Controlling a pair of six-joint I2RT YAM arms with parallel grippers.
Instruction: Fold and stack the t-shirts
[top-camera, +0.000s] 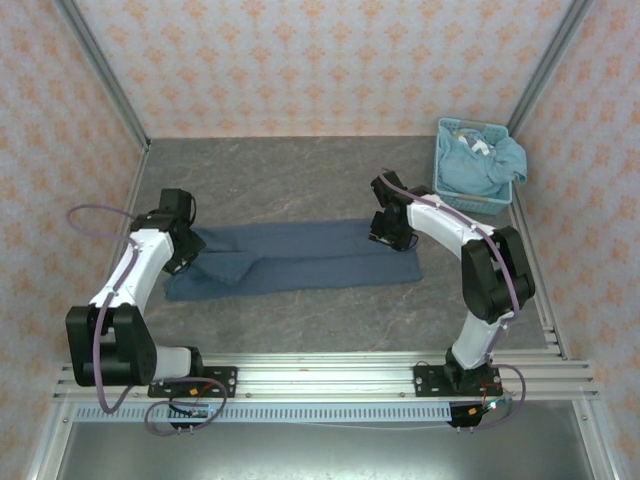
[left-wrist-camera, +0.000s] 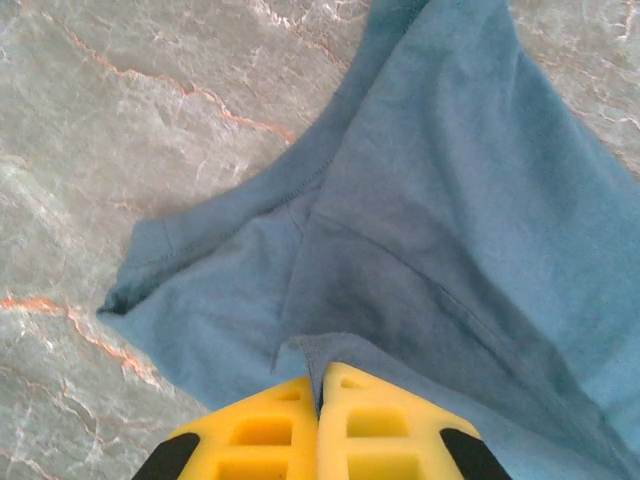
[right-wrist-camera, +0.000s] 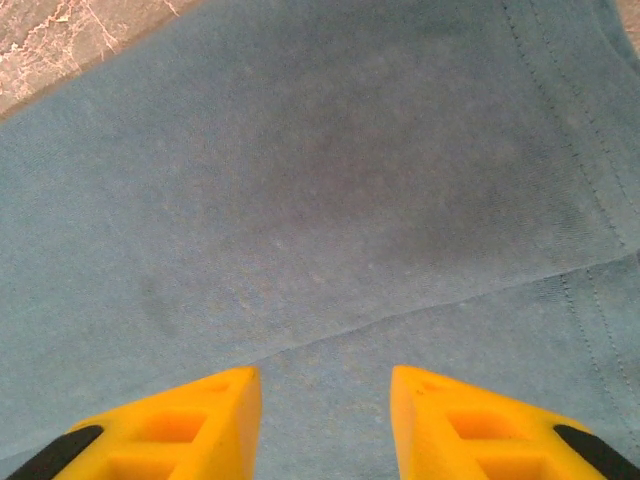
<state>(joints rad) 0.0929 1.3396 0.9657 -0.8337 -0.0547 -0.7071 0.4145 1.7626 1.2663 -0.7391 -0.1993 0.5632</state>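
Assessing progress first: one dark t-shirt (top-camera: 300, 255) lies on the desk (top-camera: 300, 170), already narrowed into a long band, so I judge the lengthwise fold as done or nearly done. The cross fold, which would shorten the band into a compact packet, is not yet made. No folded stack exists on the desk. The lighter t-shirts (top-camera: 480, 165) sit bunched in the basket (top-camera: 470, 205) at the far right corner, untouched as far as I can see, so most of the task is left.

Pincer state:
- My left pincer (left-wrist-camera: 320, 368) is closed, with its tips together on a raised edge of the dark t-shirt at the band's left end. I read this as a pinch on the cloth.
- My right pincer (right-wrist-camera: 325, 385) stands apart, low over the band's right end, holding nothing. I cannot tell whether its tips touch the fabric.

Orientation: the band's long axis runs left to right across the middle of the desk, between my two arms, with the left end slightly nearer to me. A sleeve spreads out beside my left pincer, and a double-stitched hem (two parallel seams) shows near my right one. I therefore judge that the shoulders point to my left and the bottom hem to my right.
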